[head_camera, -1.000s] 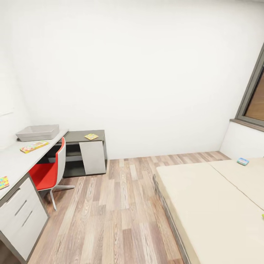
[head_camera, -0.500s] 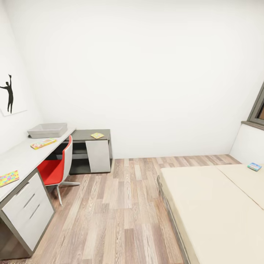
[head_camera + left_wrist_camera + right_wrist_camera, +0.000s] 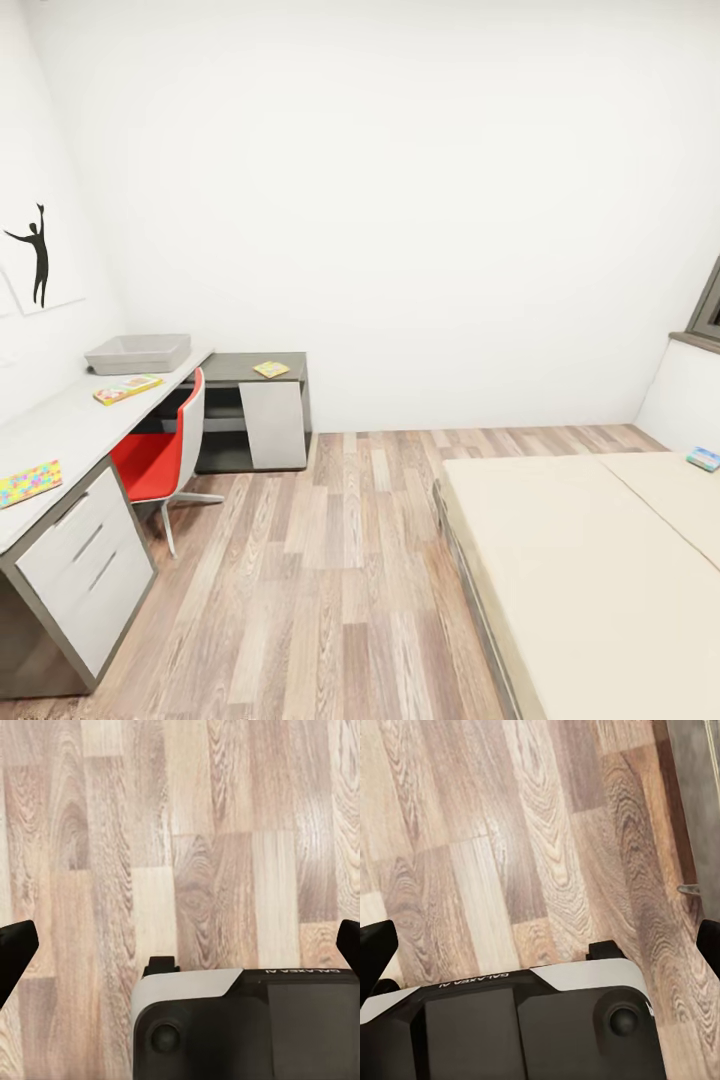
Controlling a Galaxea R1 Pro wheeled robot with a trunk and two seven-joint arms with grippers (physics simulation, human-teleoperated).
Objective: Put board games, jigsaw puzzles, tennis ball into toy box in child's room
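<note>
A black figure picture (image 3: 35,253) is seen on the white wall at the far left. Below it, the long counter (image 3: 60,430) is seen along that wall, with white drawers (image 3: 85,565) under its near end. One jigsaw puzzle (image 3: 28,483) is laid flat on the near part of the counter. Farther along, a flat board game (image 3: 127,388) is laid on the light top. Just behind it, at the far end, the pale grey toy box (image 3: 138,352) is set on the counter. A red chair (image 3: 160,455) is pushed up to the counter, beside the drawers. On the dark corner part of the counter, a second jigsaw puzzle (image 3: 271,369) is laid flat, well apart from the toy box. The wood floor (image 3: 330,560) is seen in the middle of the room. The bed (image 3: 590,570) is seen at the right, and a small blue board game (image 3: 703,459) is laid on its far edge near the wall.

In the left wrist view, the left tool (image 3: 180,949) is held over the floor with its two black fingers wide apart and nothing between them. In the right wrist view, the right tool (image 3: 540,945) is held the same way, fingers wide apart over the floor.
</note>
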